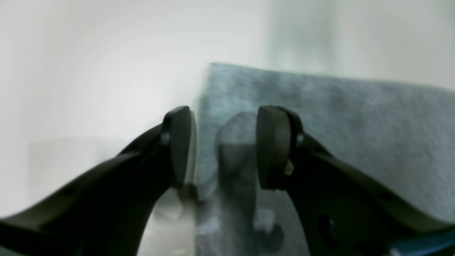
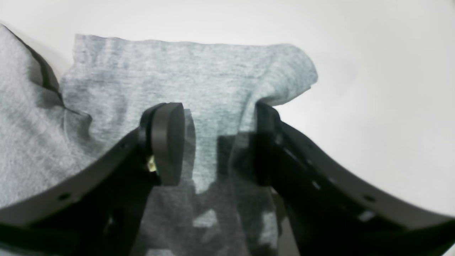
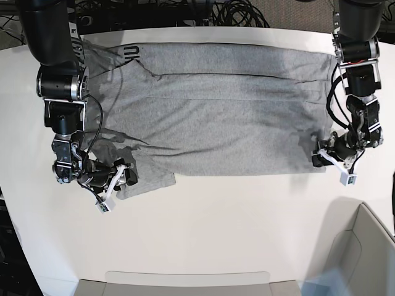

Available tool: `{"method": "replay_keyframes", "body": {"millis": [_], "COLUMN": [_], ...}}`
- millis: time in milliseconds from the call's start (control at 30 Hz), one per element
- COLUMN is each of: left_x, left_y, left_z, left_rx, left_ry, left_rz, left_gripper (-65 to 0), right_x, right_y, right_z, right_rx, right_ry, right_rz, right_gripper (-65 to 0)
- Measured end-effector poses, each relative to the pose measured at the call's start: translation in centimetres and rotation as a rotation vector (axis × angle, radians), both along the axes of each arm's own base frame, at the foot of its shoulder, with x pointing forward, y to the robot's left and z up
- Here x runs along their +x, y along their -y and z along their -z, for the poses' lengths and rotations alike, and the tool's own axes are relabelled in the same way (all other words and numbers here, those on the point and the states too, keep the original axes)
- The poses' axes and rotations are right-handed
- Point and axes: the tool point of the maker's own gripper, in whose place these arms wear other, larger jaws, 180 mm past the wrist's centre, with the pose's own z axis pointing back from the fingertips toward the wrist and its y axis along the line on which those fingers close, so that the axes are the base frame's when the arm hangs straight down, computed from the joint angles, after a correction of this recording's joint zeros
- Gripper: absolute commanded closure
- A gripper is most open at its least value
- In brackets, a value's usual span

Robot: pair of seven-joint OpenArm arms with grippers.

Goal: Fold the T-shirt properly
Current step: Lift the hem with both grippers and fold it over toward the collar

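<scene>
Right claw (image 2: pixel 217 142) agape astride T-shirt (image 2: pixel 185 78) sleeve; left claw (image 1: pixel 224 145) agape at hem corner.

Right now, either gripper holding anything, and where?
Nothing held. Right gripper open over the T-shirt sleeve; left gripper open at its bottom corner.

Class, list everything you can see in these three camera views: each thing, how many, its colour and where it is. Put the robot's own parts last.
T-shirt: one, heather grey, spread flat across the table, black lettering near its top left corner in the base view.
Table: one, white, under the shirt.
Bin: one, pale, bottom right corner of the base view.
Cables: several, black, behind the table.
Right gripper: one, black, open, over the shirt's sleeve.
Left gripper: one, black, open, at the shirt's corner.
</scene>
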Motion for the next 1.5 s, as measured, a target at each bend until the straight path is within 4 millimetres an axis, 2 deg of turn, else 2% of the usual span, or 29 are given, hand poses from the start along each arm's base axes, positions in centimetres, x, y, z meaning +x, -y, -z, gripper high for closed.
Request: {"method": "replay_keyframes", "body": {"millis": [200,333,400,533,567,667,767,867,1000,1100,1167,1267,1367,1500], "left_x": [-0.4,-0.2,0.1,0.4,0.5,0.7,0.7,0.8,1.1,0.3,-0.2,-1.3,-2.7,-4.3], "left_y": [1.7,2.2,2.8,3.2,3.1,3.0,2.8,2.8,3.5,2.5,2.2,2.3,2.4,2.7], "left_z": [0.0,0.0,0.0,0.0,0.0,-0.2,-0.3,-0.6,-3.8,-5.5,-5.6,-4.5,-3.7,-3.4], "left_rx": [-0.027,-0.037,-0.048,-0.049,-0.054,-0.054,-0.050,-0.043,0.005,0.032,0.049,0.051,0.064,0.088], "left_ry": [-0.004,0.009,0.023,0.048,0.054,0.081,0.082,0.089,0.204,0.262,0.254,0.208,0.185,0.166], "left_rz": [0.109,0.112,0.111,0.111,0.099,0.091,0.090,0.094,0.148,0.127,0.132,0.141,0.150,0.183], "left_gripper": [-32.5,-24.5,-17.7,0.0,0.0,0.0,0.0,0.0,0.0,0.0,0.0,0.0,0.0,0.0], "right_x": [0.0,0.0,0.1,0.1,0.1,0.2,0.4,1.1,2.0,1.7,1.3,0.1,-1.8,-3.2], "right_y": [-0.1,-0.1,-0.1,-1.0,-1.4,-2.4,-2.5,-3.2,-3.6,-3.1,-3.4,-4.3,-3.5,-3.4], "right_z": [0.0,0.0,-0.1,-0.2,-0.2,-0.5,-0.8,-2.2,-4.4,-5.4,-5.8,-5.7,-5.0,-6.8], "right_rx": [0.001,0.001,0.000,-0.022,-0.022,-0.039,-0.063,-0.077,-0.113,-0.164,-0.186,-0.196,-0.254,-0.309], "right_ry": [0.000,0.000,0.001,-0.005,-0.006,0.002,0.012,0.063,0.123,0.150,0.165,0.176,0.154,0.210], "right_rz": [-0.001,-0.001,-0.005,-0.034,-0.043,-0.075,-0.090,-0.110,-0.131,-0.146,-0.158,-0.178,-0.185,-0.198], "right_gripper": [-30.3,-29.5,-23.6,-4.2,-0.2,0.0,0.0,0.0,0.0,0.0,0.0,0.0,0.0,0.0]}}
